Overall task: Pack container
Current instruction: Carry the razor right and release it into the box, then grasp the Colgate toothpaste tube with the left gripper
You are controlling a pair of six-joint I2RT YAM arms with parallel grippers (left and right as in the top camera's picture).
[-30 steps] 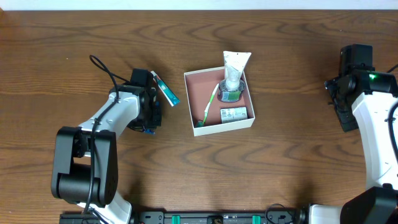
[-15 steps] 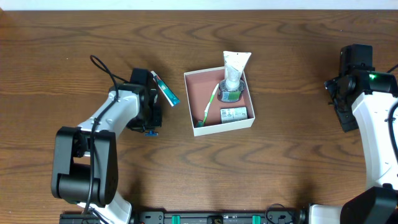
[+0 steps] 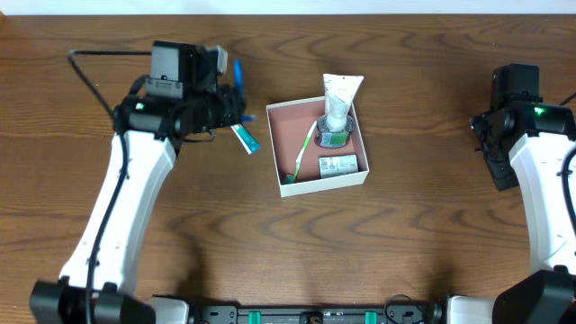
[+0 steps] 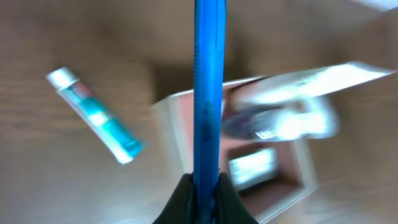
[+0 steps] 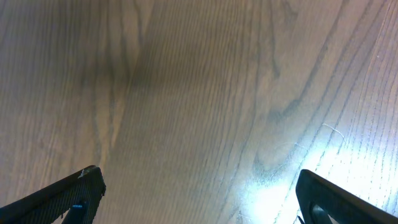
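The container (image 3: 286, 135) is a shallow white box with a reddish-pink inside, at the table's middle. It holds a white tube (image 3: 338, 101), a green toothbrush (image 3: 304, 151) and a small green-white carton (image 3: 338, 165). My left gripper (image 3: 236, 83) is raised left of the box and is shut on a blue toothbrush (image 4: 206, 93), which stands upright in the left wrist view. The box (image 4: 171, 118) shows blurred behind it. A small teal tube (image 3: 243, 137) lies on the table by the box's left wall. My right gripper (image 5: 199, 199) is open and empty over bare wood at the far right.
The right arm (image 3: 531, 153) stands at the right edge. The left arm (image 3: 126, 198) reaches up along the left side. The table is dark wood.
My left gripper has risen from the table with the blue toothbrush and moved toward the far side. The teal tube now lies partly hidden by the left gripper in the overhead view. The right arm has not moved.
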